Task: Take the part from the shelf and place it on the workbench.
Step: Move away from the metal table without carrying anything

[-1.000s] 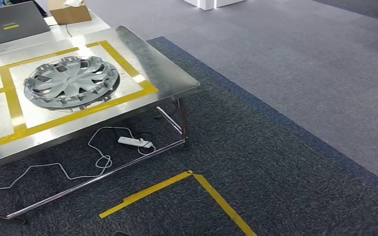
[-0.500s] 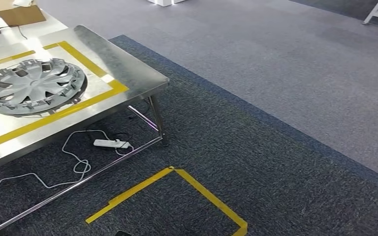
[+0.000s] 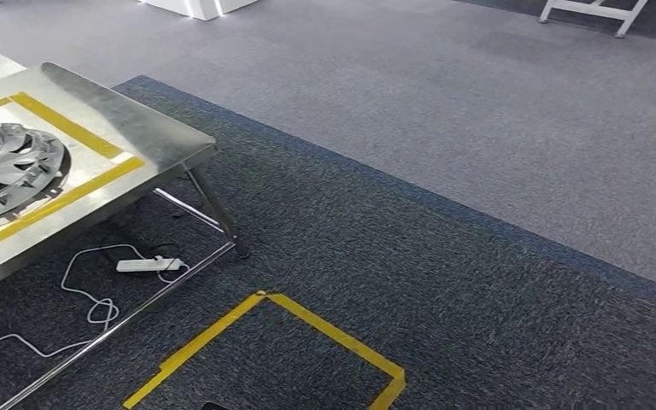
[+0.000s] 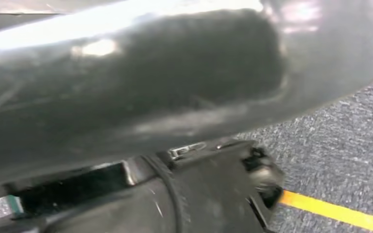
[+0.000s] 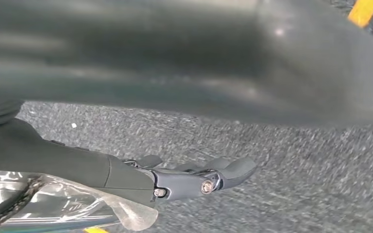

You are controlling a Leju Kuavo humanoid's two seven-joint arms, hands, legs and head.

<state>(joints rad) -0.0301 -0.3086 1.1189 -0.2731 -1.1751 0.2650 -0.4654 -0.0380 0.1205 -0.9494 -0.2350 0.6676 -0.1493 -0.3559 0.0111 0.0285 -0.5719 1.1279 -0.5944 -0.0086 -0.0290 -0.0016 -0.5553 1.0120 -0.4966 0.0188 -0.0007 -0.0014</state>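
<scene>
A silver wheel cover (image 3: 4,166) lies inside a yellow tape frame on the steel workbench (image 3: 137,128), at the left edge of the head view and partly cut off. In the right wrist view my right hand (image 5: 199,179) hangs over dark carpet, its fingers stretched out with nothing in them. In the left wrist view the dark, blurred shape of my left hand (image 4: 260,177) hangs above the carpet near a yellow tape line; how its fingers lie cannot be made out.
A white power strip (image 3: 145,265) with a loose cable lies on the carpet under the workbench. A yellow tape square (image 3: 307,320) marks the floor in front of me. Lighter grey carpet stretches beyond, with a white base (image 3: 192,7) and a white frame (image 3: 594,13) far off.
The whole view has swung to the right: the workbench and wheel cover have slid to the picture's left edge, and more bare carpet shows. The things themselves have not moved.
</scene>
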